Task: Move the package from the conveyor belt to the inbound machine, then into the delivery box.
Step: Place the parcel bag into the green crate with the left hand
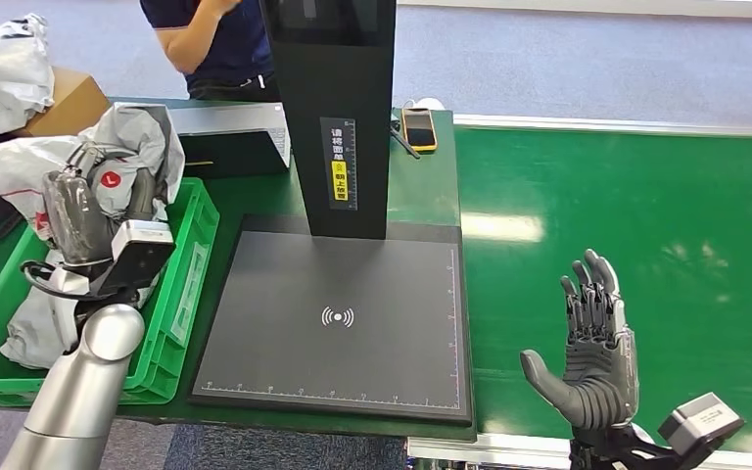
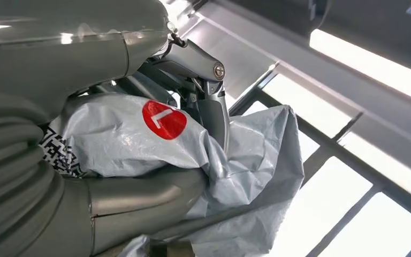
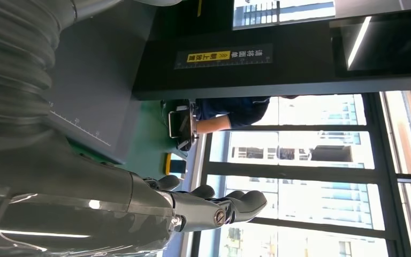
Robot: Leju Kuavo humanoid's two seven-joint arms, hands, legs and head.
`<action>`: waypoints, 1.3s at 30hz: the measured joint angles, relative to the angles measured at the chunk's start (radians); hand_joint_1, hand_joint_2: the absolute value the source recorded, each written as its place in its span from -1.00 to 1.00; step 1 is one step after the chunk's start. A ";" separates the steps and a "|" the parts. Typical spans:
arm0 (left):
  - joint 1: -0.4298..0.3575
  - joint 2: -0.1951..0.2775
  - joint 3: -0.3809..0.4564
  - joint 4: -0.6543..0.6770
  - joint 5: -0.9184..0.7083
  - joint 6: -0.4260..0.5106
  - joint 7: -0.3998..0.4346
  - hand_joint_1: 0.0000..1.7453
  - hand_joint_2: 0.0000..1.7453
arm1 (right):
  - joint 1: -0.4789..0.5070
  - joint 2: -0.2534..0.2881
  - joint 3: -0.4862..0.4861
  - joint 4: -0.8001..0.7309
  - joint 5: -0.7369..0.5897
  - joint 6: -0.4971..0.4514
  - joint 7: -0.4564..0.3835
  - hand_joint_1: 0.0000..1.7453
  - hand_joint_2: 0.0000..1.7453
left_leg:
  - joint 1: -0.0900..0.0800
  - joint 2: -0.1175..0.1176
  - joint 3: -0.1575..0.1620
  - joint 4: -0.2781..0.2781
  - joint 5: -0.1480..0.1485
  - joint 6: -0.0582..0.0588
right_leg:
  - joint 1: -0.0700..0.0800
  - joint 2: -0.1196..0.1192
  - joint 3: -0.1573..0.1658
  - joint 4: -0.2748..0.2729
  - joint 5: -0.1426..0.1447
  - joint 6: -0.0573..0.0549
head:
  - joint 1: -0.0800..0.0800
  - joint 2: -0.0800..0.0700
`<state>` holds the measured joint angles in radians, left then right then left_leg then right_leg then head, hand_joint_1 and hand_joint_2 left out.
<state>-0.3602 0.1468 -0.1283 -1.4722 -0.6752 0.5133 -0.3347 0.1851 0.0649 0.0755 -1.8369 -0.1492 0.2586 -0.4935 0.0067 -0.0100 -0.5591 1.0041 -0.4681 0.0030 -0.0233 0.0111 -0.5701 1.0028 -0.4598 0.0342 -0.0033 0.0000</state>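
While left hand (image 1: 83, 211) grips crinkly grey plastic package (image 1: 142, 137) over green ribbed crate (image 1: 191, 264), right hand (image 1: 592, 343) hovers w/ fingers spread, empty.

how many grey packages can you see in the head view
3 at least. One package is held by the left hand over the green bin. Another package lies in that bin. A third sits at the far left. More may be hidden.

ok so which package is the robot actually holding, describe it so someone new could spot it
Find the green crate left of the black scanner platform. Above it the left hand grips a crumpled grey plastic mailer. Unlike the grey bags lying in the crate, it is lifted in the hand and bears a round red logo.
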 joint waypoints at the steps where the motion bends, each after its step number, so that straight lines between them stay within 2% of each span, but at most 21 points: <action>1: -0.004 0.001 0.004 0.012 -0.001 -0.010 0.009 -0.94 1.00 | 0.000 0.000 0.000 -0.001 0.000 0.001 0.000 -1.00 1.00 | 0.000 0.000 0.000 0.000 0.000 0.000 | 0.000 0.000 0.000 0.000 0.000 0.000 | 0.000 0.000; 2: -0.009 0.002 0.008 0.024 -0.003 -0.023 0.022 -1.00 1.00 | 0.000 0.000 0.000 -0.001 0.000 0.004 0.001 -1.00 1.00 | 0.000 0.000 0.000 0.000 0.000 0.000 | 0.000 0.000 0.000 0.000 0.000 0.000 | 0.000 0.000; 6: -0.024 0.013 0.012 0.070 -0.028 -0.082 0.086 -1.00 1.00 | 0.000 0.000 0.000 -0.003 -0.005 0.020 0.004 -1.00 1.00 | 0.000 0.000 0.000 0.000 0.000 0.000 | 0.000 0.000 0.000 0.000 0.000 0.000 | 0.000 0.000; 12: -0.042 0.029 0.012 0.115 -0.046 -0.123 0.131 -1.00 1.00 | -0.002 0.005 0.000 -0.003 -0.007 0.040 0.013 -1.00 1.00 | 0.000 0.000 0.000 0.000 0.000 0.000 | 0.000 0.000 0.000 0.000 0.000 0.000 | 0.000 0.000; 28: -0.019 0.033 -0.004 0.131 -0.070 -0.163 0.123 -1.00 1.00 | 0.005 0.008 -0.011 -0.016 -0.004 0.067 0.017 -1.00 1.00 | 0.000 0.000 0.000 0.000 0.000 0.000 | 0.000 0.000 0.000 0.000 0.000 0.000 | 0.000 0.000; 39: 0.054 0.032 -0.056 0.033 -0.088 -0.149 0.125 -1.00 1.00 | 0.025 0.008 -0.021 -0.026 0.008 0.070 0.014 -1.00 1.00 | 0.000 0.000 -0.001 0.000 0.000 0.000 | 0.000 0.000 -0.001 0.000 0.000 0.000 | 0.000 0.000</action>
<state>-0.3061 0.1789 -0.1845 -1.4388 -0.7634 0.3646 -0.2101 0.2103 0.0731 0.0543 -1.8629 -0.1412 0.3285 -0.4797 0.0068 -0.0098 -0.5599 1.0041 -0.4682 0.0030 -0.0233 0.0112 -0.5709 1.0029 -0.4598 0.0341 -0.0033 0.0000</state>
